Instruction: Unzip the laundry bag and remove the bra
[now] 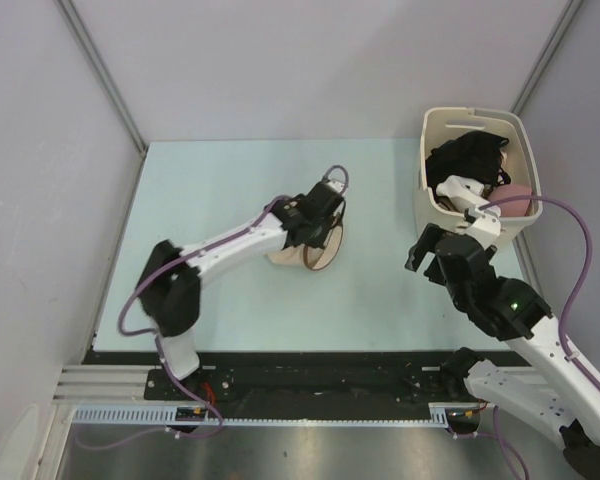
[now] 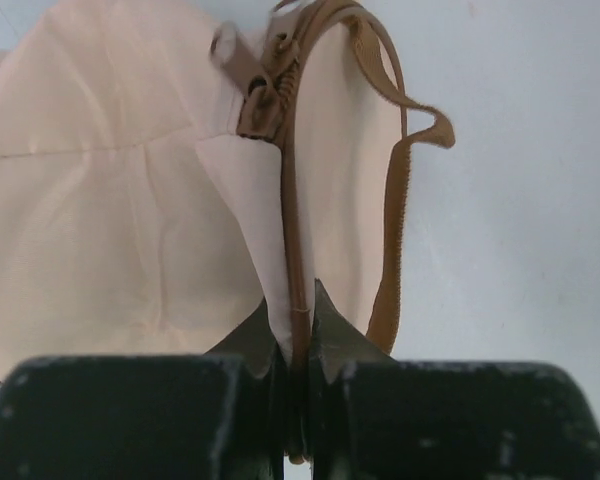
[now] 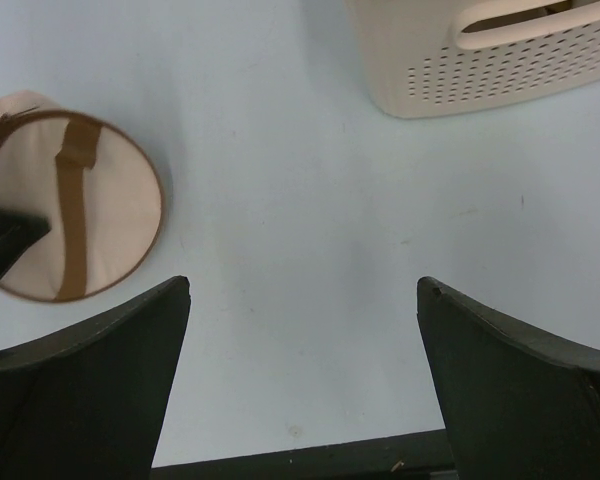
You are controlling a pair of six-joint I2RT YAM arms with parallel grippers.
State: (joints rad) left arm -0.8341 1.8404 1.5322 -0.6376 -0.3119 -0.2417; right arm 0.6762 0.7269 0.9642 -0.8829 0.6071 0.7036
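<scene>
The bag (image 1: 315, 250) stands on edge mid-counter (image 1: 230, 180), well apart from the basket (image 1: 435, 190) at the far right. My left end effector (image 2: 298, 320) is clamped on the brown trim (image 2: 292, 230) at the bag's rim. My right end effector (image 3: 305, 285) hangs spread and empty between bag and basket.

Progress, my read: early. I have a grip on the rim, but I can't tell if the zipper has opened at all. No bra shows, so unzipping and pulling it out are both left.

Views:
- **Left wrist:** the only one with the zipper pull (image 2: 258, 105) at the far end of the trim, and a loose brown tape loop beside it.
- **Right wrist:** shows the bag's round face with a brown strap.
- **Top:** shows dark clothes in the basket, which the wrist views miss.
</scene>
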